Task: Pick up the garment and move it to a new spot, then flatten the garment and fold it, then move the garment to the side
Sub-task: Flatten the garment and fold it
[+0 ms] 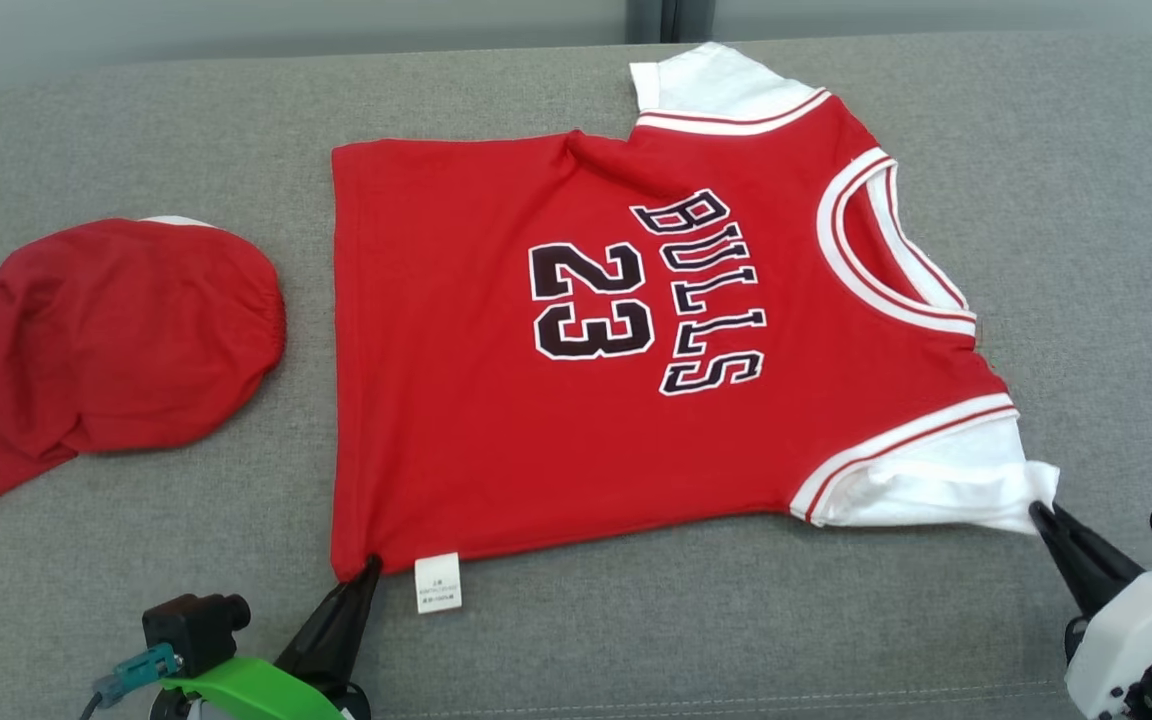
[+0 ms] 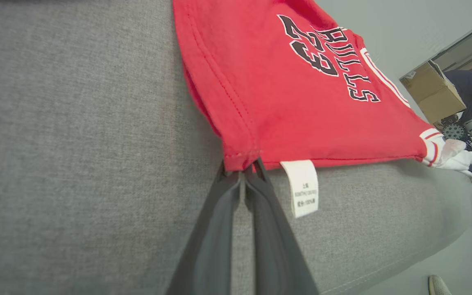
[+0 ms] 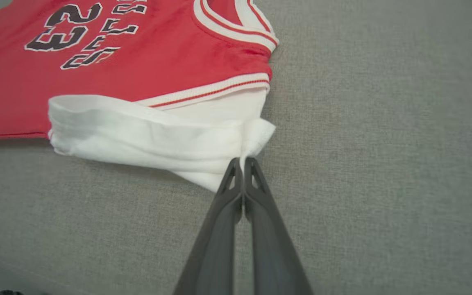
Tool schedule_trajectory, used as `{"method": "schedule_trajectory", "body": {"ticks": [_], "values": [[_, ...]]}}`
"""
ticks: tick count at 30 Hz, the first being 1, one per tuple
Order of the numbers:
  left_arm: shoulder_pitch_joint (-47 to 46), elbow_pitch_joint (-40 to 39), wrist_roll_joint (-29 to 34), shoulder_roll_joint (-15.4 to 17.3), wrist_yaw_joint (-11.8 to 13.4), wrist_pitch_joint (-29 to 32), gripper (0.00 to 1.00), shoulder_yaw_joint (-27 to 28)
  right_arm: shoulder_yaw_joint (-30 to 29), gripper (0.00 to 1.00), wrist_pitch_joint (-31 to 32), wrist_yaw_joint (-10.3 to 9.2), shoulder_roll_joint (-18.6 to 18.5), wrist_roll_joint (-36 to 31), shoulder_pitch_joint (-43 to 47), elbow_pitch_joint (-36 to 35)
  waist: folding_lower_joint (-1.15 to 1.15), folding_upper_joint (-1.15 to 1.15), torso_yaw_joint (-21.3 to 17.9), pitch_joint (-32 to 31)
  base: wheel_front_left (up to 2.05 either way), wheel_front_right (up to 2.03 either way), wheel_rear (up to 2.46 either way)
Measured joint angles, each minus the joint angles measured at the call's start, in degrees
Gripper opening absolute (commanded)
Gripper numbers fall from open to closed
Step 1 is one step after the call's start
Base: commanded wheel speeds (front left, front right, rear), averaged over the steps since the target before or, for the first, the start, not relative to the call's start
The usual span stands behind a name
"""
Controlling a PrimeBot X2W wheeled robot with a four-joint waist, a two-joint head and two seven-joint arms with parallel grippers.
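Note:
The garment [image 1: 556, 340] is a red jersey with white sleeves, "BULLS 23" in black print and a white care label, spread flat on the grey surface with its collar to the right. My left gripper [image 1: 371, 568] is shut on the near hem corner of the garment [image 2: 285, 94], beside the label; its tips [image 2: 244, 166] pinch the red hem. My right gripper [image 1: 1039, 512] is shut on the edge of the near white sleeve of the garment [image 3: 146, 131], with the tips [image 3: 242, 160] nipping the cloth.
A second red cloth item [image 1: 106, 340] lies bunched at the left of the grey cushion [image 1: 1086, 200]. Beyond the cushion edge in the left wrist view stand a cardboard box [image 2: 432, 90] and a person [image 2: 471, 90] in dark clothing.

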Motion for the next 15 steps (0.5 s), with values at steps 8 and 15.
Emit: {"method": "schedule_trajectory", "body": {"ticks": [8,15], "values": [[0.80,1.67,0.57,-1.38,-0.21,-0.19,0.00,0.40,1.43,0.00,-0.18,-0.25,0.47,-0.24,4.49,2.22,0.00,0.00,0.09,-0.16,0.00,0.00,0.00],[3.14,2.88,1.19,-1.44,-0.22,-0.49,0.00,0.37,3.60,0.00,-0.07,-0.24,1.29,-0.71,7.36,3.26,0.00,0.00,-0.10,-0.08,0.00,0.00,0.00]]}}
